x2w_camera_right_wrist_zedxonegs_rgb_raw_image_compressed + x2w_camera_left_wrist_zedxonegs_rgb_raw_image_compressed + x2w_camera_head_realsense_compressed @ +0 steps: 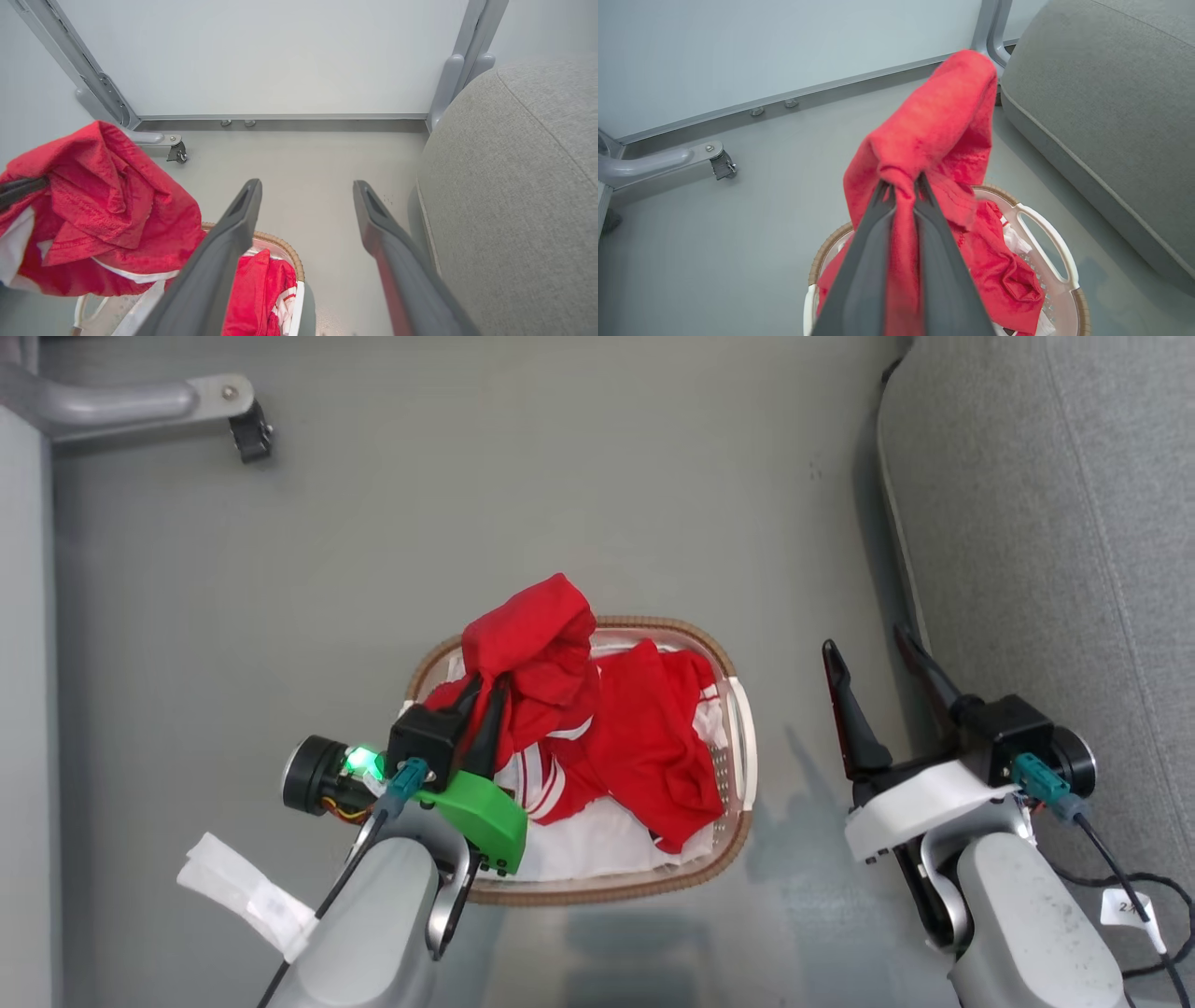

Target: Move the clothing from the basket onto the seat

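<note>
open floor [560,476] ahead, seat [1055,569] at right

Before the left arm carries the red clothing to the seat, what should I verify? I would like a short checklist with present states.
1. Left tool shut on the clothing: ok.
2. Held clothing lifted free of the basket: cannot tell; its lower folds overlap the basket in the head view.
3. Right tool open and empty: ok.
4. Path to the seat: probably not ok; the right tool stands between basket and seat.
5. Visible seat surface bare: ok.
</note>
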{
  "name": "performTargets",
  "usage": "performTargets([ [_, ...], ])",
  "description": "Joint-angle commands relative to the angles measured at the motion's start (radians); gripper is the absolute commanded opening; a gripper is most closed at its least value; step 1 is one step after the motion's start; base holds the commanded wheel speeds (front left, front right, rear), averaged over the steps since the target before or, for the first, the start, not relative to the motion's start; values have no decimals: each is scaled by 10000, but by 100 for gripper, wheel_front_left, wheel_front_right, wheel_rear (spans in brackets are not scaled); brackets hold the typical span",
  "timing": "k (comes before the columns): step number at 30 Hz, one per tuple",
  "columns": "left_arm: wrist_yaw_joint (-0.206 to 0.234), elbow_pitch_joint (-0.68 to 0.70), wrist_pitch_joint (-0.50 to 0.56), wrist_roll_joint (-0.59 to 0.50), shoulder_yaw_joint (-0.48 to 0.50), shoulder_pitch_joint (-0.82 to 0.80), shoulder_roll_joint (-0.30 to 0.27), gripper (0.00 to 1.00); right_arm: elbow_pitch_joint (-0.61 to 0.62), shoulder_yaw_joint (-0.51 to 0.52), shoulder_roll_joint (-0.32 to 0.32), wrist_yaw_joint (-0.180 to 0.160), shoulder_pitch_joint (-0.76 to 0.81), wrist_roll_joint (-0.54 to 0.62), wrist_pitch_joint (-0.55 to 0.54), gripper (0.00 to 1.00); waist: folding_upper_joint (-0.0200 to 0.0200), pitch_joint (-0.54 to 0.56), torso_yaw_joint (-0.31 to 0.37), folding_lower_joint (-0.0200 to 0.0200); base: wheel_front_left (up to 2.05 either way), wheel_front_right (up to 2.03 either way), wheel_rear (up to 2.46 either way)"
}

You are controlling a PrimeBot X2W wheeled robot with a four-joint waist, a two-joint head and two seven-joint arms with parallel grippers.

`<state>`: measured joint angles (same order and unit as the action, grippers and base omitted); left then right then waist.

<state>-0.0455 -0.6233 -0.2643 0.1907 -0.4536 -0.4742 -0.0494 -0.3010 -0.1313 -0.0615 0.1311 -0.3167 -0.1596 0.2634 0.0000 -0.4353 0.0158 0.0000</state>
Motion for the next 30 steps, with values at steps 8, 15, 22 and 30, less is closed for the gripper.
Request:
performTargets([
  [8, -291, 1585, -1, -21, 405, 973, -34, 0, -121, -24, 30, -5, 1012, -52, 19, 100, 0, 2202, -685, 0, 0, 0, 0],
  [15, -398, 2719, -3, 31, 680, 1420, -34, 0, -200, -113, 68, -5, 1690, -141, 19, 100, 0, 2966, -727, 0, 0, 0, 0],
  [22, -437, 3832, -1, 135, 755, 1525, -34, 0, -261, -157, 74, -5, 2056, -208, 19, 100, 0, 3279, -654, 0, 0, 0, 0],
  [30, -392, 4742, 0, 446, 384, 1219, -33, 0, -81, -727, 78, -7, 1741, -111, 19, 100, 0, 3243, -676, 0, 0, 0, 0],
])
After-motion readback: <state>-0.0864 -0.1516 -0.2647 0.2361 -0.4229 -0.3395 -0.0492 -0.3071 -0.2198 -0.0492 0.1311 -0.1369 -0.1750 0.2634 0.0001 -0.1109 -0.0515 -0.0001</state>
